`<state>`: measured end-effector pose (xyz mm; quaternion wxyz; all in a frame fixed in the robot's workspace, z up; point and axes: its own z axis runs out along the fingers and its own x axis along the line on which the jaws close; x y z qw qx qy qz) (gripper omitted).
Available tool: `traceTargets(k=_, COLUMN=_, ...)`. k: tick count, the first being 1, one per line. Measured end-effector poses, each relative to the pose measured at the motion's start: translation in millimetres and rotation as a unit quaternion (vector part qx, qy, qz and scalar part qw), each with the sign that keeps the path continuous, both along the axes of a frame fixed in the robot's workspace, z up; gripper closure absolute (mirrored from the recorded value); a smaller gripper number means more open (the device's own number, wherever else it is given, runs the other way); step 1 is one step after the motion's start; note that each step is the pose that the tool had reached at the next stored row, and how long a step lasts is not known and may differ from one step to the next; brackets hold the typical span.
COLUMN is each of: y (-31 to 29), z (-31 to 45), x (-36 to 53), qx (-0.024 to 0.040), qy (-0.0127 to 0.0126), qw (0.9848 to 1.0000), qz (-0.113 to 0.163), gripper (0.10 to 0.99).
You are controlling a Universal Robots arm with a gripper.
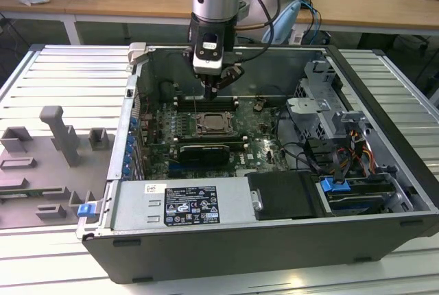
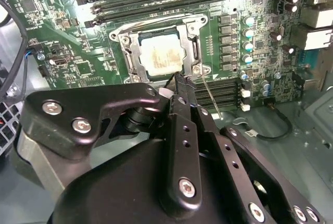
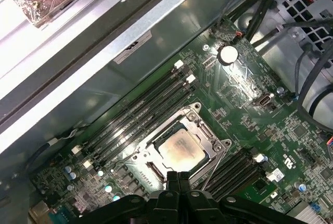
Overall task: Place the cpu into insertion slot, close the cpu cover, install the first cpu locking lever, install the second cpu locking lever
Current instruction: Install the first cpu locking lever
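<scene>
Hovering low over the green circuit board (image 2: 62,52) inside the open computer case (image 1: 206,254), the arm's fingers (image 2: 183,109) are pressed together with nothing visible between them, their tips just beside one corner of the insertion slot (image 1: 202,129). The cpu (image 2: 160,56) lies flat in that slot, its pale metal top showing through the cut-out of the cpu cover (image 2: 132,52), and the silver frame looks folded down around the chip rather than standing up. So the first two steps read as done: chip seated, cover lowered. The levers are the open part. In the second wrist view a thin wire lever (image 2: 209,95) rises from the socket corner next to the fingertips and slants away from the board, so it does not look latched. Whether the lever on the opposite side is hooked under its catch cannot be told from these views.
</scene>
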<state>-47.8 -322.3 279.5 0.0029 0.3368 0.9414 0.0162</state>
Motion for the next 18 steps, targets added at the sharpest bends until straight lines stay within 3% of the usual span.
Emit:
traceTargets(k=9, y=-0.7, z=-0.1, x=-1.1, qx=0.0003, qy=-0.0001, qw=0.9996, qz=0.029, gripper=0.98)
traceTargets(k=18, y=-0.8, z=-0.1, x=-1.2, qx=0.0003, qy=0.0, qw=0.9976, qz=0.069, gripper=0.98)
